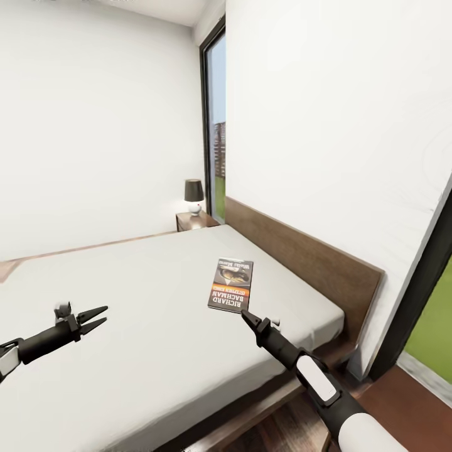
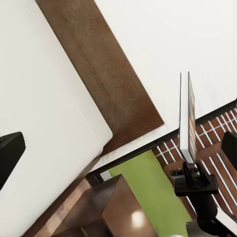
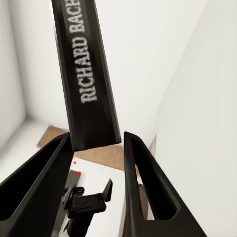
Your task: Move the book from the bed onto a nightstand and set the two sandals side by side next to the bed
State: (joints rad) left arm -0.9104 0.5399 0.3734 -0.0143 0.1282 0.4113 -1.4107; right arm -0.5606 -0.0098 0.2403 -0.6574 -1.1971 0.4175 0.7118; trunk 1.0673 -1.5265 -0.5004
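My right gripper is shut on the lower edge of the book, a thin paperback with an orange band and "RICHARD BACHMAN" on it. It holds the book above the light-grey mattress of the bed, near the headboard. In the left wrist view the book stands edge-on, upright in the right gripper. The right wrist view has its spine between the fingers. My left gripper hovers open over the mattress. A nightstand stands at the far bedside. The sandals are out of view.
A dark-shaded lamp stands on the far nightstand beside a tall window. Another glossy brown cabinet sits by the bed's near head corner. Wood-plank floor runs along the bed's near side, with a second dark window frame at right.
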